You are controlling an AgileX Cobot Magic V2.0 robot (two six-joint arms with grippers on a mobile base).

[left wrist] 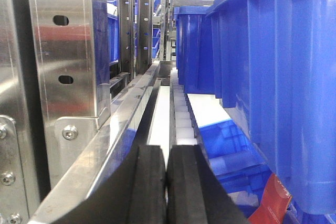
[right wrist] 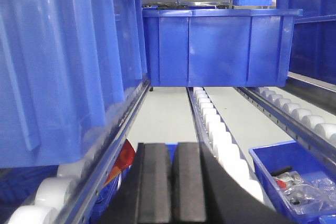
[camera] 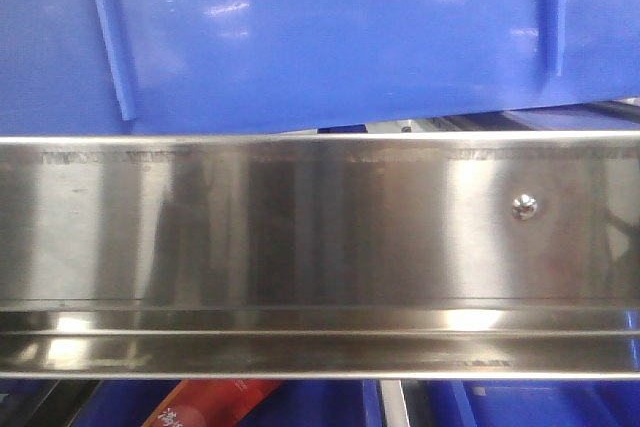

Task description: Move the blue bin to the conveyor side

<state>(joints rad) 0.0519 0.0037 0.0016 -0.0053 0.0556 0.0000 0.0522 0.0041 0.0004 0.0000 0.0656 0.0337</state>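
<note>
Black pads of the left gripper (left wrist: 166,182) filled the bottom of the left wrist view, pressed together on nothing. The right gripper (right wrist: 172,182) sat likewise closed and empty at the bottom of its view.

Just beyond, we saw the blue bin (camera: 330,37): glossy plastic, smooth walls with thin raised ribs, and a thick rolled rim. It took the right of the left wrist view and the left of the right wrist view, resting on white rollers (right wrist: 50,192).

From the front it spanned the upper frame above a stainless-steel rail (camera: 300,237) with one screw (camera: 524,207), its lower edge rising slightly rightward. Its side walls receded into depth, and we could not tell which side was longer.

Farther back stood another blue crate (right wrist: 220,45), light grey floor (right wrist: 163,114) and steel racking (left wrist: 68,51).
</note>
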